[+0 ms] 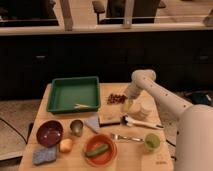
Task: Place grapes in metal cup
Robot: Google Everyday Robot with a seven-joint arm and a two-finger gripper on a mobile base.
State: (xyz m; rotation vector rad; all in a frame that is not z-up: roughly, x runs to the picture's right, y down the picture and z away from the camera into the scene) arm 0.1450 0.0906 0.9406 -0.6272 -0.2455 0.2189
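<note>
On the desk (pixel 131 159), the tray (pixel 70 92) lies far left, with the grapes (pixel 116 98) just to its right. The gripper (pixel 128 104) hangs just right of the grapes. The metal cup (pixel 76 127) stands nearer, between the bowl (pixel 49 133) on its left and the plate (pixel 108 156) to its near right.
</note>
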